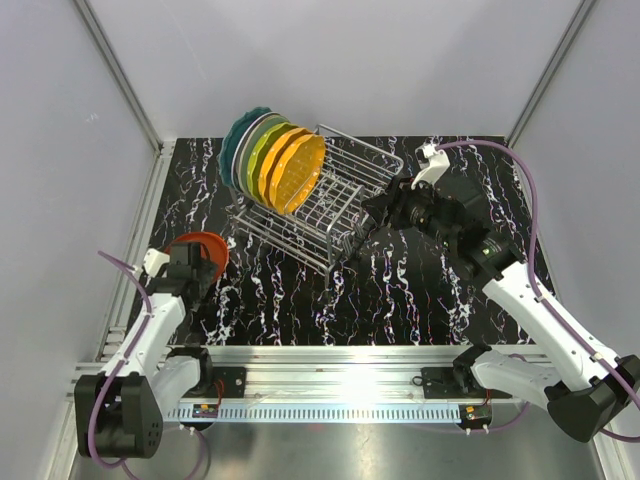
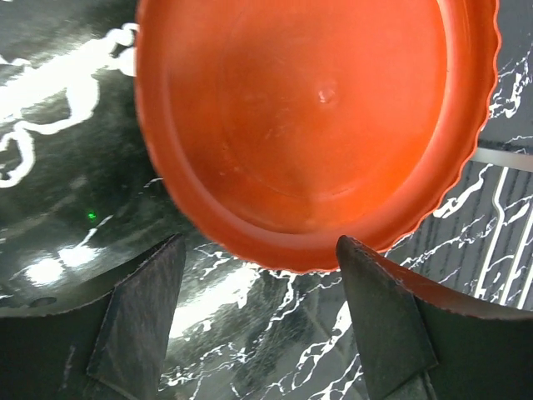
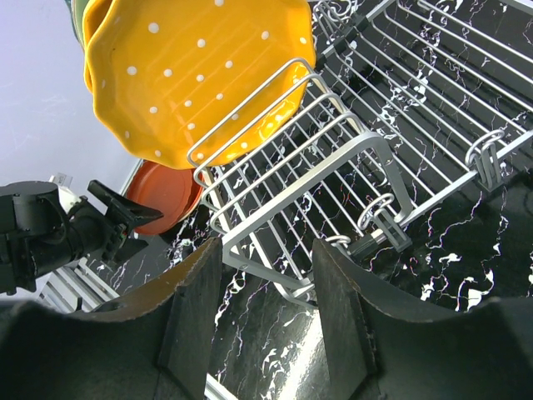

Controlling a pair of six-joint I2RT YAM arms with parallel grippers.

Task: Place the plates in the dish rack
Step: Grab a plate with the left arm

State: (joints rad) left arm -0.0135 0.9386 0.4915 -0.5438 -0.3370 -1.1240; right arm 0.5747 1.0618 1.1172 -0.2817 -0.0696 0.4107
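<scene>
Marbled table bears the rack with most plates slotted; a red plate remains flat, left gripper and right gripper both spread and empty.

Red-orange plate fills most of the view, scalloped rim and glossy, lightly scuffed face turned to the camera. Left gripper sits right at its near rim, jaws spread wide. The two dark fingers flank that rim, one each side, and whether either touches it is hard to tell. Under it all is the black table, veined in white with bright glare patches. A tiny green dot glows at the left. At the right edge, silver rack wires show.
</scene>
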